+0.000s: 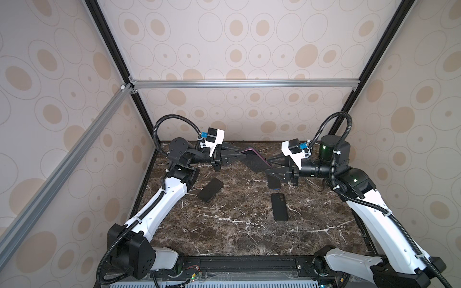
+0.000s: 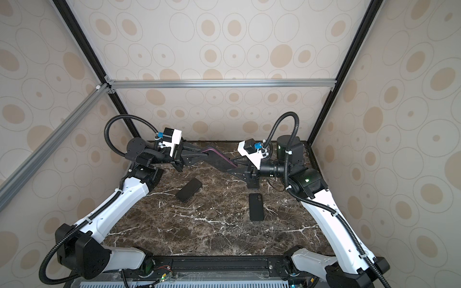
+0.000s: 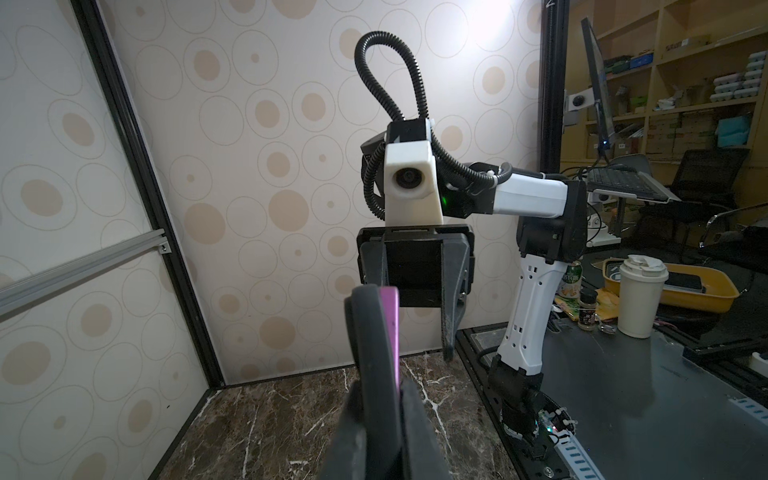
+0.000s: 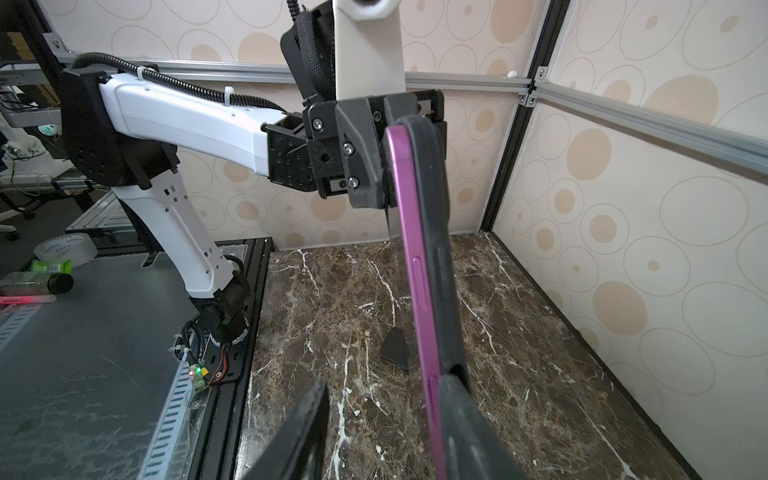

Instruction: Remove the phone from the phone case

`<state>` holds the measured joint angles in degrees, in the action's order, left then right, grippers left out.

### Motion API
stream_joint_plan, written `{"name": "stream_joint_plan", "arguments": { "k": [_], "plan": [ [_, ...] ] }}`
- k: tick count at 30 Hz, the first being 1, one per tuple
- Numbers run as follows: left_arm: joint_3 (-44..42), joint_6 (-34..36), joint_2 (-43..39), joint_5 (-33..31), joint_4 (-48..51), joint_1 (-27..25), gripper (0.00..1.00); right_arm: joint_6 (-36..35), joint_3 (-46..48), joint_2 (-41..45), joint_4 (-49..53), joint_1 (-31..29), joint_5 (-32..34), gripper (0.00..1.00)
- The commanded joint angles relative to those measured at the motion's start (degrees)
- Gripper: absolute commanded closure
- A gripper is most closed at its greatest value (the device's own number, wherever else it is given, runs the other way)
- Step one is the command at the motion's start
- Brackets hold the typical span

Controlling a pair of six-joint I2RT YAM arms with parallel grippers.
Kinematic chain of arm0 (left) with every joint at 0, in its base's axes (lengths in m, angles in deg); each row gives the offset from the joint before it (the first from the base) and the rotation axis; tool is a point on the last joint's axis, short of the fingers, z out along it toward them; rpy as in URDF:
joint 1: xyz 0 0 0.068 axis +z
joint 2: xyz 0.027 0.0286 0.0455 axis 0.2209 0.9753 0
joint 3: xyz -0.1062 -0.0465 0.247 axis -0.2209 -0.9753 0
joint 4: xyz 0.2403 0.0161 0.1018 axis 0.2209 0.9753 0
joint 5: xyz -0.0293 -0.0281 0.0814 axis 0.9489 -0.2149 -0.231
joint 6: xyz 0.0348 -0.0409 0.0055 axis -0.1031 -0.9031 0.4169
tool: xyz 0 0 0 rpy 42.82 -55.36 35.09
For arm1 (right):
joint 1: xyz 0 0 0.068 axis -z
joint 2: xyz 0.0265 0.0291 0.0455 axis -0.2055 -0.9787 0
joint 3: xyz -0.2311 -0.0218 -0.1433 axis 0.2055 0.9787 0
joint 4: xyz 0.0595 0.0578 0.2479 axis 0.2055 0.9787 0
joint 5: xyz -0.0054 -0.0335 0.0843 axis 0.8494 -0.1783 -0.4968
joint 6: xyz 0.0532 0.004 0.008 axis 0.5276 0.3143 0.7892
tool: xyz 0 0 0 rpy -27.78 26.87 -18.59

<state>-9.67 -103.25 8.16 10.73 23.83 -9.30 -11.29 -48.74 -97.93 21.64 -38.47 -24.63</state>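
Note:
A purple phone (image 4: 415,266) in a black phone case (image 4: 440,232) hangs tilted in the air over the back of the table, seen in both top views (image 1: 254,160) (image 2: 219,160). My left gripper (image 1: 245,155) (image 3: 384,415) is shut on one end of it, one finger on the phone's face, the other on the case's back. My right gripper (image 1: 268,166) (image 4: 384,432) is open at the opposite end. One of its fingers (image 4: 469,428) lies against the case's back; the other finger (image 4: 299,436) stands well apart from the phone.
Two flat black phone-shaped things lie on the marble table (image 1: 237,237): one at the left (image 1: 210,190), one with a camera cutout at the right (image 1: 279,207). A dark flat thing (image 1: 274,184) lies under my right gripper. Walls enclose the back and both sides.

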Motion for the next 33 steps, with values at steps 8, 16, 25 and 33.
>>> {"name": "stream_joint_plan", "arguments": {
  "k": [8, 16, 25, 33],
  "plan": [
    [1.52, -1.81, -1.38, -0.19, -6.40, 0.00, 1.00, -4.80, 5.25, 5.73, 4.94, -0.56, 8.78, 0.56],
    [1.35, -5.06, -0.91, 0.23, -10.44, -0.02, 1.00, -5.23, 5.93, 5.50, 4.20, -0.63, 9.77, 0.56],
    [1.17, -8.70, -0.15, 0.85, -14.84, -0.01, 1.00, -5.05, 5.03, 4.24, 3.11, -0.63, 8.69, 0.57],
    [1.17, -8.66, -0.03, 0.85, -14.79, -0.04, 1.00, -3.65, 8.25, 7.46, -3.02, -0.63, 12.08, 0.57]
  ]
}}
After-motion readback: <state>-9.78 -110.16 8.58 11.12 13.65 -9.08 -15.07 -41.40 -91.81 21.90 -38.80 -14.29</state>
